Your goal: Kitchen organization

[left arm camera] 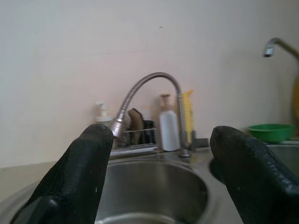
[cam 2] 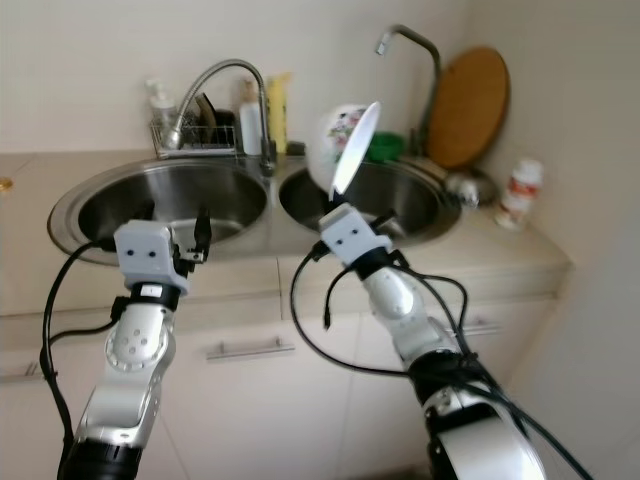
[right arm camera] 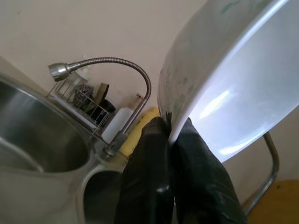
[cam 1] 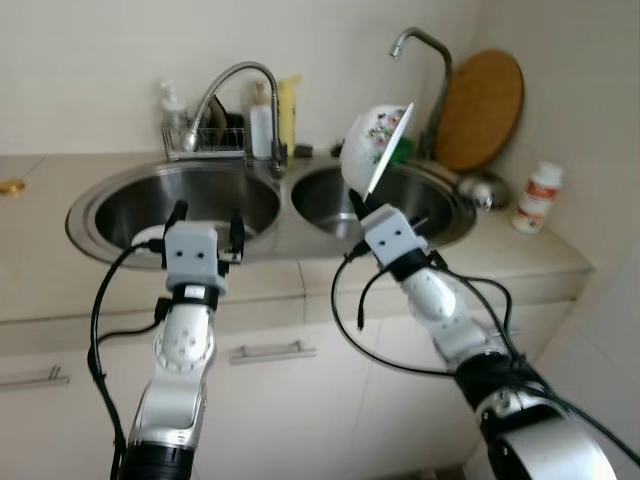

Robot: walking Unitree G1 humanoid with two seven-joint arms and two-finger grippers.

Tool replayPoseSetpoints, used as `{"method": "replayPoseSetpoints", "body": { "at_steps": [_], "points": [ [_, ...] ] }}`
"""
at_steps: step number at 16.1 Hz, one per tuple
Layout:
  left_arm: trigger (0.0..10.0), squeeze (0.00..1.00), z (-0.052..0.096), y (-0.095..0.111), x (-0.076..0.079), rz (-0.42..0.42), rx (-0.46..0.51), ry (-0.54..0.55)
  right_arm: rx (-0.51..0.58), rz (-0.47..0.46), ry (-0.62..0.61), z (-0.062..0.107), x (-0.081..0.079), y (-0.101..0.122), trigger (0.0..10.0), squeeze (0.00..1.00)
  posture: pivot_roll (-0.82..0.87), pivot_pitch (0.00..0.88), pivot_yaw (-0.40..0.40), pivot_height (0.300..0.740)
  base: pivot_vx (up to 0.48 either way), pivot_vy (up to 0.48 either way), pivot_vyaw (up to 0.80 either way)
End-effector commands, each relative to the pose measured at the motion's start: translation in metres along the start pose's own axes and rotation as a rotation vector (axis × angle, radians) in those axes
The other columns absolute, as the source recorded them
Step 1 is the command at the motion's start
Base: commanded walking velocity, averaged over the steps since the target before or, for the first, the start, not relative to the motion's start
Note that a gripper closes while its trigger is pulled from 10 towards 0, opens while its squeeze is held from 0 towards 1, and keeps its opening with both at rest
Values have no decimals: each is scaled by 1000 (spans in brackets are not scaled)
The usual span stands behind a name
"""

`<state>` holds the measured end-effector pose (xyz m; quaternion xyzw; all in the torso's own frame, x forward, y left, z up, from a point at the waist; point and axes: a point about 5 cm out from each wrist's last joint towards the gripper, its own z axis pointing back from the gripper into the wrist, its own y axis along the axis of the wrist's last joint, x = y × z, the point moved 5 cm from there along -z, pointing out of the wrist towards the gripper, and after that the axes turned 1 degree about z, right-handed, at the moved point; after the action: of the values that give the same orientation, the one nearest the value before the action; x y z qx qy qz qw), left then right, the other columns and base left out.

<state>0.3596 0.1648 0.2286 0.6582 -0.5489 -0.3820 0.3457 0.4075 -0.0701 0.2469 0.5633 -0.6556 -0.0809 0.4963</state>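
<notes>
Step in hand: the right end effector (cam 1: 366, 205) holds a white floral bowl (cam 1: 374, 143) by its rim, tipped on edge, raised above the right sink basin (cam 1: 330, 205). Judged: a carry, mid-way, bowl lifted clear and not yet placed.
Right end effector: fingers (right arm camera: 154, 154) pinched tight on the bowl's rim, one each side of the wall.
Left end effector (cam 1: 206, 222): fingers wide apart, nothing between them, hovering at the front rim of the left sink basin (cam 1: 120, 200).
Bowl position: in the air, apart from the desk (cam 1: 50, 270), just in front of the tall tap (cam 1: 425, 60) at the back corner.
Next move, judged: needs a landing spot; the bowl should be levelled before setting down, as a rim pinch gives weak hold against swing.
Edges: gooseneck tap (cam 1: 240, 90) stands between the basins; the wire rack (cam 1: 205, 140) and bottles (cam 1: 262, 125) line the back wall; the round wooden board (cam 1: 482, 105) leans in the corner, near the bowl's far side.
Open room: bare desk strip to the right, near the small white bottle (cam 1: 540, 195); both basins look mostly open. A green bowl (left arm camera: 271, 132) sits beyond the right basin.
</notes>
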Motion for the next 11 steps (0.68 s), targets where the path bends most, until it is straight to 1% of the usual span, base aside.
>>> {"method": "replayPoseSetpoints", "body": {
  "at_steps": [1, 2, 5, 6, 7, 8, 9, 11],
  "points": [
    [10000, 0, -1, 1, -4, -11, 3, 10, 27, -5, 8, -5, -5, 8, 0, 0, 75, 0, -45, 740, 469, 0, 0],
    [10000, 0, -1, 1, -3, -11, 1, 6, 26, 13, 24, -5, -7, 7, 0, 0, 75, 0, -45, 740, 469, 0, 800],
    [10000, 0, -1, 1, -1, -10, 0, -3, 25, -15, 9, -5, -6, 7, 0, 0, 76, 0, -45, 740, 461, 0, 800],
    [10000, 0, -1, 1, 0, -7, -1, -4, 17, -27, -1, -5, -4, 6, 0, 0, 76, 0, -46, 740, 368, 0, 0],
    [10000, 0, -1, 2, 2, -5, 4, -11, 6, -27, -9, -6, -2, 4, 0, 0, 75, 0, -46, 740, 0, 0, 0],
    [10000, 0, -1, 0, 3, -11, -11, -11, -2, -28, -12, -6, -2, 3, 0, 0, 76, 0, -47, 740, 0, 0, 0],
    [10000, 0, 0, -1, 4, 0, -10, -15, -23, -18, -12, -5, -1, -1, 0, 0, 76, 0, -48, 740, 0, 0, 0],
    [10000, 0, 1, -1, 7, 0, -11, -28, -82, -29, -20, -5, 1, -11, 0, 0, 78, 0, -50, 740, 0, 0, 0]
  ]
}}
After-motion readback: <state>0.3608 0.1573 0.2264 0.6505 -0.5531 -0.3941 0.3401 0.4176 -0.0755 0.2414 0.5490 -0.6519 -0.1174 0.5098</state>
